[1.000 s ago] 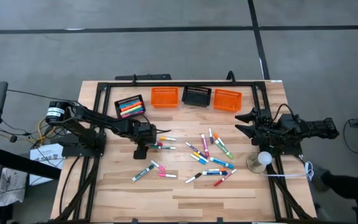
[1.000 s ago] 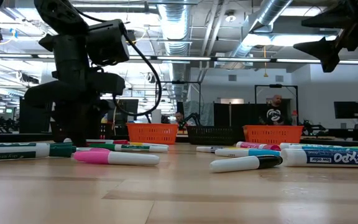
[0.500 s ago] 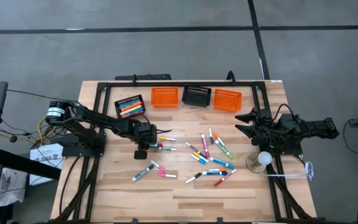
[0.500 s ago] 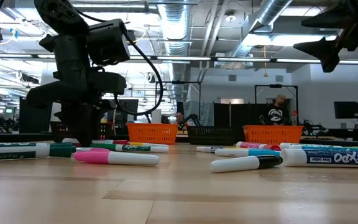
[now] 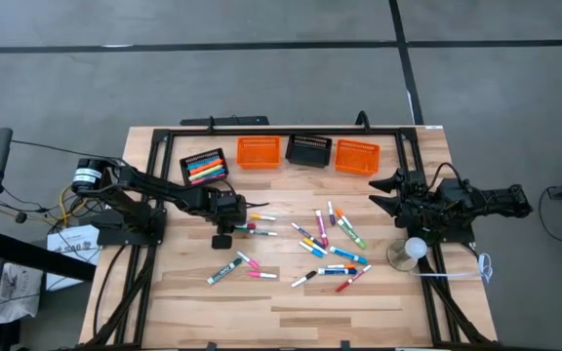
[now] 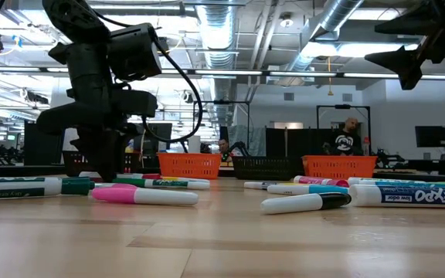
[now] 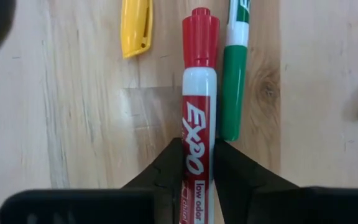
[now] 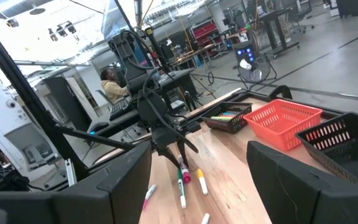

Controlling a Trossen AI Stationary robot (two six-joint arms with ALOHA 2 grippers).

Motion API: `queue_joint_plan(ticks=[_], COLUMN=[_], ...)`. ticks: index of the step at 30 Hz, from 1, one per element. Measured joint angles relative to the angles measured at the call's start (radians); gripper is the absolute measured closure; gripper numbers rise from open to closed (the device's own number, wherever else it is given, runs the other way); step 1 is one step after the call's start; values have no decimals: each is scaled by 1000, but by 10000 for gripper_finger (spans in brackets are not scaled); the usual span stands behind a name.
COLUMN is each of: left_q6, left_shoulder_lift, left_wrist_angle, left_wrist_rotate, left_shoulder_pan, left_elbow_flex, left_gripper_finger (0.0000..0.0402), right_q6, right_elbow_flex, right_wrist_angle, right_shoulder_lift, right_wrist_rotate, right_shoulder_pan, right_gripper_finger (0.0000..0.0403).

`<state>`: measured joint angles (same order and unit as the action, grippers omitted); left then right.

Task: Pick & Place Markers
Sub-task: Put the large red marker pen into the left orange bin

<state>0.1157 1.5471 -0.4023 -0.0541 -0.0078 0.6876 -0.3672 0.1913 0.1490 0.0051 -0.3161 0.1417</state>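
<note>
A red marker (image 7: 198,112) is being gripped between the closed left gripper (image 7: 197,180) fingers, on the wooden table (image 7: 79,124); the right gripper (image 5: 383,191) is being held open.

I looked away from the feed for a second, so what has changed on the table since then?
The left end effector, low over the table's left half, has closed its fingers on the red marker, which still lies flat beside a green marker. The arm itself barely shifted. The right end effector stays open, raised at the right edge, and the other markers and baskets lie as before.
</note>
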Motion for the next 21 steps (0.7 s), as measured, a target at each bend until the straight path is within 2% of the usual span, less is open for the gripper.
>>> queue_joint_plan(ticks=[11, 21], left_q6=[-1, -66], left_shoulder_lift=[-38, -210], left_wrist_angle=[-60, -153], left_wrist_rotate=[-35, -50], left_shoulder_pan=[2, 3], left_elbow_flex=[-5, -5], left_gripper_finger=[336, 336], right_q6=[0, 0], right_elbow_flex=[0, 0], right_wrist_angle=[0, -16], right_shoulder_lift=[0, 0], right_wrist_rotate=[0, 0], right_shoulder_pan=[0, 0], right_gripper_finger=[148, 148])
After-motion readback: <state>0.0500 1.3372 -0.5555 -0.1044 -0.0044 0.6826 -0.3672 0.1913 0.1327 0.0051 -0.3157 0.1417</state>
